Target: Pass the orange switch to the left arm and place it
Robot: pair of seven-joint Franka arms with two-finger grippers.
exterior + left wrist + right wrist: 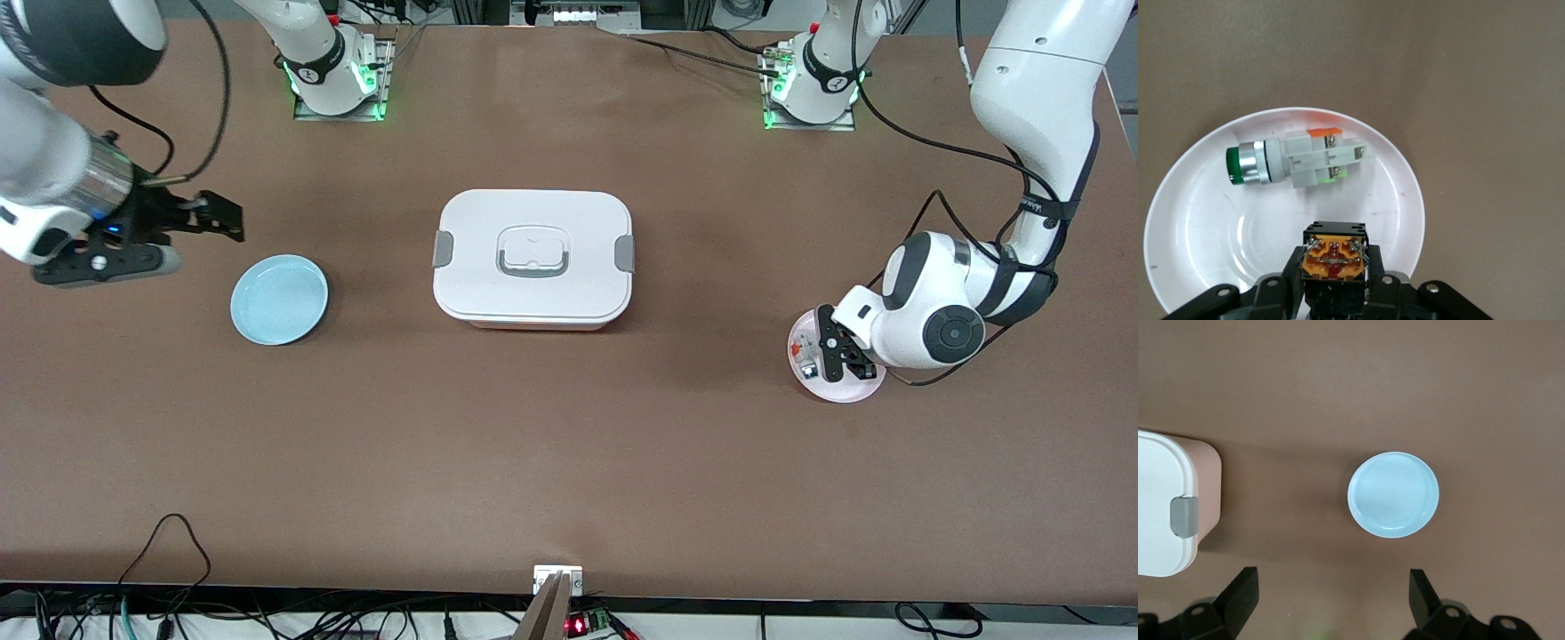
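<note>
orange switch: gripped between fingers of left gripper, low in pink plate at left arm's end of worktop. green-and-white switch: lying in same plate, just beside. right gripper: fingers wide apart, holding nothing, up over worktop near blue plate. box: lidded, mid-worktop, between the plates.

table: matt brown, paper-like | box: smooth white plastic, grey clips | blue plate: glossy | green switch: metal collar, plastic body
</note>
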